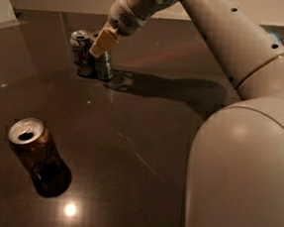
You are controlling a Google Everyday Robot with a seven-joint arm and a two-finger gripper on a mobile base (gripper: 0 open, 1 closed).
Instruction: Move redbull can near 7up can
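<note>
The redbull can (104, 65), slim and silver-grey with dark bands, stands upright at the far left of the dark table. The 7up can (81, 53), wider with a silver top, stands right beside it on its left, touching or almost touching. My gripper (101, 42) is at the top of the redbull can, coming down from the upper right and covering its rim. It is open and not gripping the can.
A brown can (33, 152) with an open silver top stands at the front left, far from the other two. The dark glossy table (145, 135) stretches between them. My arm (228, 38) crosses the upper right, and the pale robot body (245, 184) fills the lower right.
</note>
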